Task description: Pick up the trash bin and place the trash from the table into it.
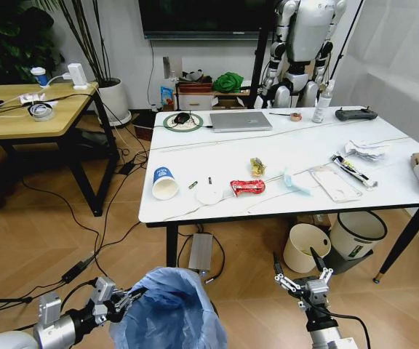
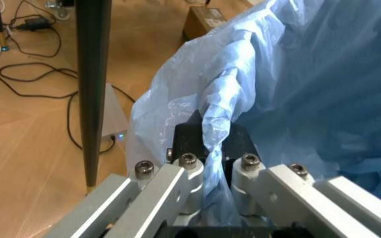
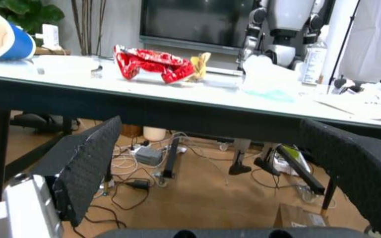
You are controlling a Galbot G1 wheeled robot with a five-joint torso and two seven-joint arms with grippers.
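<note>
Nearest us, we find the left gripper (image 1: 126, 298) clamped on the trash bin (image 1: 169, 309) liner; the right gripper (image 1: 302, 280) hangs open below the table (image 1: 282, 156).

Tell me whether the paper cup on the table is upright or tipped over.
Tipped over. The paper cup lies on its side near the table's front left corner, with its open mouth facing the robot.

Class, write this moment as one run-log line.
left gripper: shut on trash bin bag rim | right gripper: open, below table edge | trash: red wrapper, paper cup on table
</note>
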